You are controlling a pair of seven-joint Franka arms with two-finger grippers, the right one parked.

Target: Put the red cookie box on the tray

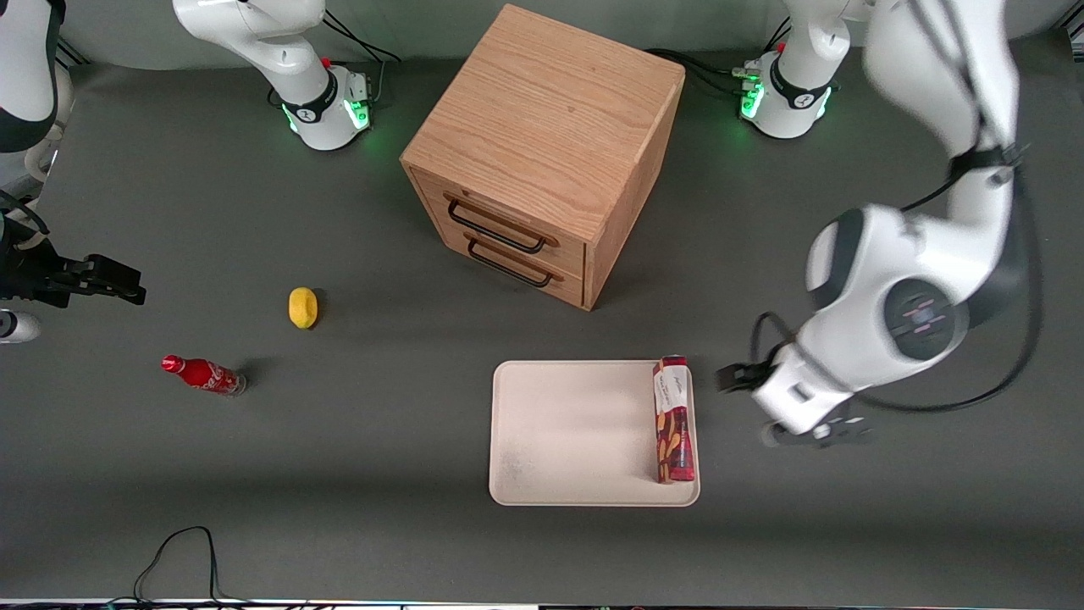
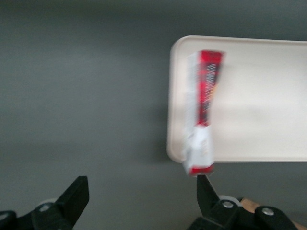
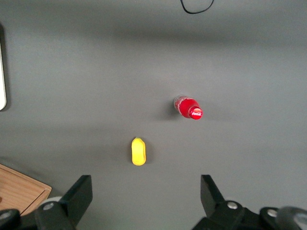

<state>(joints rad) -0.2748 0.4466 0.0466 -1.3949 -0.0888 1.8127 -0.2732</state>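
The box stands on its long thin edge on the tray, along the tray's short rim at the working arm's end. It is not lying flat, so a light touch could tip it over. In the wrist view one white end of the box reaches over the tray's rim. The gripper is above the bare table just beside the tray, apart from the box. Its fingers are spread wide and hold nothing. I judge that the placing is done. The drawer cabinet is farther from the front camera. A lemon and a soda bottle lie toward the parked arm's end.
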